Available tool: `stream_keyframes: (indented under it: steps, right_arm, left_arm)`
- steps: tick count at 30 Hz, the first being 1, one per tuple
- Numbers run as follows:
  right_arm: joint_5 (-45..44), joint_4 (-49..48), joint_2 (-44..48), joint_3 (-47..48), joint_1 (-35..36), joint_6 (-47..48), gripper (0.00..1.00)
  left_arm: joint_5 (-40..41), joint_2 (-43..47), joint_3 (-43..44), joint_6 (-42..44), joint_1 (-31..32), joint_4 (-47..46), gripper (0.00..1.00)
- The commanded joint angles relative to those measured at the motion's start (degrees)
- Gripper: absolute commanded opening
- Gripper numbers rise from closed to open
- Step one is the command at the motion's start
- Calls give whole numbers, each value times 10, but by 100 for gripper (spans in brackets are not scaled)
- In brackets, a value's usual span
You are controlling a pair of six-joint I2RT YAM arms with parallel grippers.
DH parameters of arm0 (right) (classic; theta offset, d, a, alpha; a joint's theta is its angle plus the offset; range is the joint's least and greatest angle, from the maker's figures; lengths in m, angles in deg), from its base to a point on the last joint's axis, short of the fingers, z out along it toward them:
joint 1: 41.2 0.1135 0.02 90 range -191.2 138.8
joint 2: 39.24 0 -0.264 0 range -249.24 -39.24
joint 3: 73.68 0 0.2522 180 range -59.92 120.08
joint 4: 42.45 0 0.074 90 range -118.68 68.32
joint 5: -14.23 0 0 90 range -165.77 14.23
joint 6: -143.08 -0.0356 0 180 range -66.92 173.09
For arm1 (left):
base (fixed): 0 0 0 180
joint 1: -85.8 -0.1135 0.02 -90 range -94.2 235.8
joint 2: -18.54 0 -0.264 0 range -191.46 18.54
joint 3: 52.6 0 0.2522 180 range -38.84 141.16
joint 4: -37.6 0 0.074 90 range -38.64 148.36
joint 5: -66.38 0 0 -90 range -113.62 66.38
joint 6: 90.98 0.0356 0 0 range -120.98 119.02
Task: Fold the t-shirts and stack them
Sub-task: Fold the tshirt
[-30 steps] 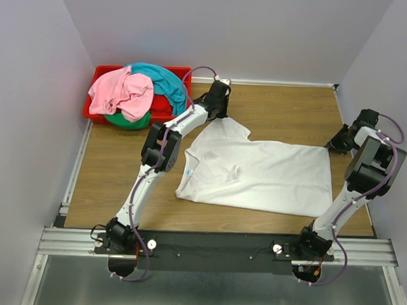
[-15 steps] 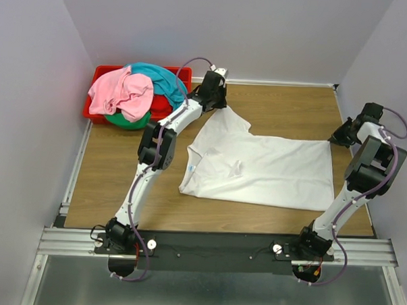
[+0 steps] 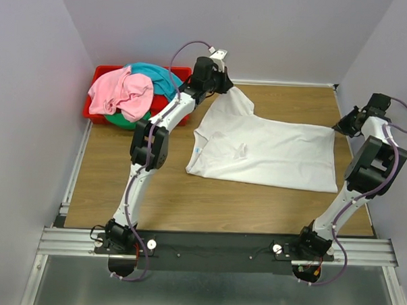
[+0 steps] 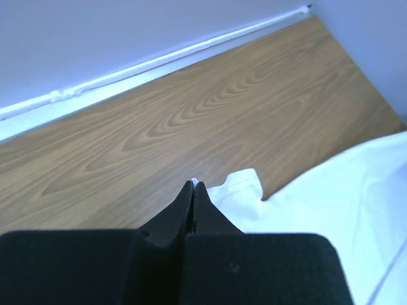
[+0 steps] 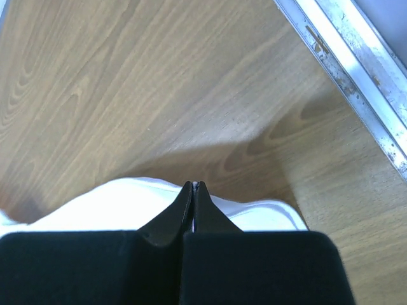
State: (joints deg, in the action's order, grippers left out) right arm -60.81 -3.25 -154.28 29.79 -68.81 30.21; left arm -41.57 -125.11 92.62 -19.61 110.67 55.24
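Note:
A white t-shirt [image 3: 264,148] lies spread on the wooden table, collar to the left. My left gripper [image 3: 225,84] is shut on its far sleeve edge [image 4: 245,184] at the back of the table. My right gripper [image 3: 338,129] is shut on the shirt's far hem corner [image 5: 127,203] at the right, with the cloth lifted a little there. Pink [image 3: 122,91], teal [image 3: 159,80], green [image 3: 127,120] and red [image 3: 161,105] t-shirts are heaped in the bin at back left.
The red plastic bin [image 3: 102,72] stands in the back left corner. A white back wall strip [image 4: 127,73] runs just beyond the left gripper. A metal rail [image 5: 346,57] borders the table's right edge near the right gripper. Grey walls enclose three sides.
Both arms have moved toward the back wall, dragging the white t-shirt with them. The right gripper has shut on the hem corner.

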Motion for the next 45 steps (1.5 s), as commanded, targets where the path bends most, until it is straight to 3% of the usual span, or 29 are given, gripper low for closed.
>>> stream_keyframes:
  steps: [1, 10, 21, 45]
  right_arm:
    - [10, 12, 34, -41, -4, 13, 2]
    - [-15, 12, 108, -139, -4, 24, 2]
    - [-107, 11, 185, -221, -4, 27, 2]
    - [-147, 9, 181, -253, -4, 38, 2]
  left_arm:
    - [-61, 113, -84, 37, 5, -52, 0]
    - [-46, 274, -332, 89, 22, -53, 0]
    - [-22, 399, -516, 104, 48, -64, 0]
    - [54, 496, -680, 74, 78, -70, 0]
